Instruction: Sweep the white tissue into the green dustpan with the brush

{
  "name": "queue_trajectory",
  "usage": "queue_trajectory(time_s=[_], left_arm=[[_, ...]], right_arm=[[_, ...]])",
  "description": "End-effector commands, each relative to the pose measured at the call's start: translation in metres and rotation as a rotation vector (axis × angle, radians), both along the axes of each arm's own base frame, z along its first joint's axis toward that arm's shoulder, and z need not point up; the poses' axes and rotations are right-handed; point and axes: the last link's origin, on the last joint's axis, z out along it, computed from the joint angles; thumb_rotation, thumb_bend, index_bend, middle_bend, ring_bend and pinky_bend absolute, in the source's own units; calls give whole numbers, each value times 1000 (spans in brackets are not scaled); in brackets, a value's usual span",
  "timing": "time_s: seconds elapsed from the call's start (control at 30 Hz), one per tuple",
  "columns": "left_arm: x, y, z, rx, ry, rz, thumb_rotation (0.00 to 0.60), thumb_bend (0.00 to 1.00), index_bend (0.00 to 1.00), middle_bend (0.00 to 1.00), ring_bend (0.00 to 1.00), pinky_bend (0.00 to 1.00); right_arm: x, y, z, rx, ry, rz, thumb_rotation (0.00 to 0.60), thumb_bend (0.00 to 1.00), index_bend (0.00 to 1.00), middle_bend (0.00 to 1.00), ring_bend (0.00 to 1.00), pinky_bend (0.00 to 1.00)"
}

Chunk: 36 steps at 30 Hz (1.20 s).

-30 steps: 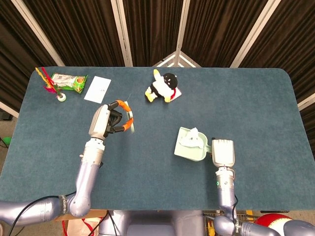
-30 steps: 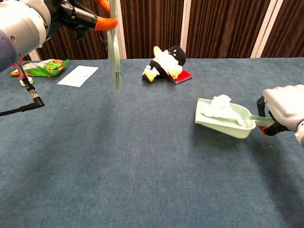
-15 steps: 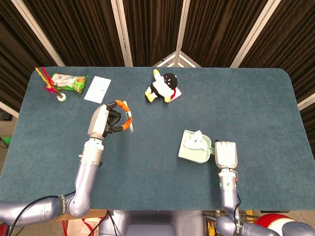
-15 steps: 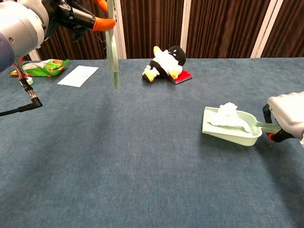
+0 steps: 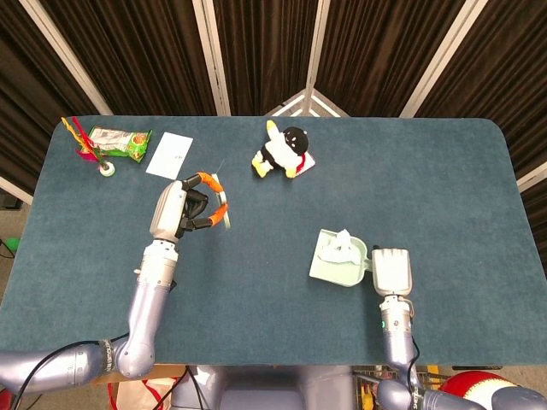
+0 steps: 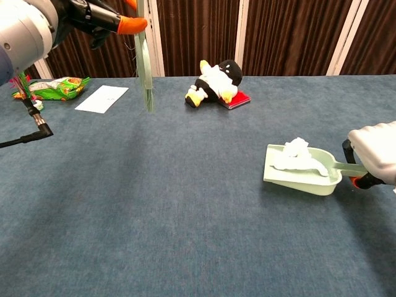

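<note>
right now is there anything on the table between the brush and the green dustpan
No. The stretch of table between the brush and the green dustpan is bare blue cloth, clearest in the head view. The penguin toy sits off that line.

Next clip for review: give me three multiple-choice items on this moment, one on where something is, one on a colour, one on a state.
1. Where is the white tissue?
A. inside the green dustpan
B. under the penguin plush
C. on the white card

2. What colour are the fingertips of the left hand?
A. blue
B. orange
C. green

3. How is the brush right now?
A. lying flat on the table
B. resting in the dustpan
C. held up off the table by the left hand

Answers:
1. A, the tissue lies within the dustpan's walls in both views.
2. B, orange tips show on the fingers around the brush.
3. C, the bristles hang clear of the table, while the right hand grips the dustpan's handle.
</note>
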Motion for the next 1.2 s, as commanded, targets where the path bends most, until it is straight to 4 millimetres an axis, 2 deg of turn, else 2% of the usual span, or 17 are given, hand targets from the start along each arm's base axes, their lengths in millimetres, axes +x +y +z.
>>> queue_trajectory(time_s=[0.03, 0.2, 0.27, 0.7, 0.77, 0.97, 1.2], left_arm=[[-1, -1, 1, 1, 0, -2, 600, 470, 790, 1000, 850, 823], [-3, -3, 2, 0, 2, 2, 600, 470, 790, 1000, 850, 823], [-4, -2, 2, 1, -1, 3, 600, 470, 790, 1000, 850, 823], [-5, -3, 2, -1, -5, 5, 600, 470, 790, 1000, 850, 823], [-5, -3, 3, 0, -6, 6, 600, 470, 790, 1000, 850, 823], [-5, -3, 3, 2, -3, 4, 600, 470, 790, 1000, 850, 823], [-5, -3, 5, 4, -5, 4, 600, 470, 790, 1000, 850, 823]], right_arm=[[-1, 2, 0, 4, 6, -5, 600, 540, 340, 816, 763, 693], [-2, 6, 0, 19, 19, -11, 600, 474, 72, 788, 735, 680], [-1, 7, 0, 24, 21, -11, 600, 470, 19, 786, 733, 680], [0, 9, 2, 35, 38, 5, 600, 463, 4, 771, 719, 676], [1, 9, 1, 38, 44, 8, 600, 451, 0, 740, 689, 655], [1, 10, 1, 53, 68, -3, 600, 327, 0, 577, 533, 568], [2, 12, 1, 57, 66, -2, 600, 246, 0, 482, 430, 503]])
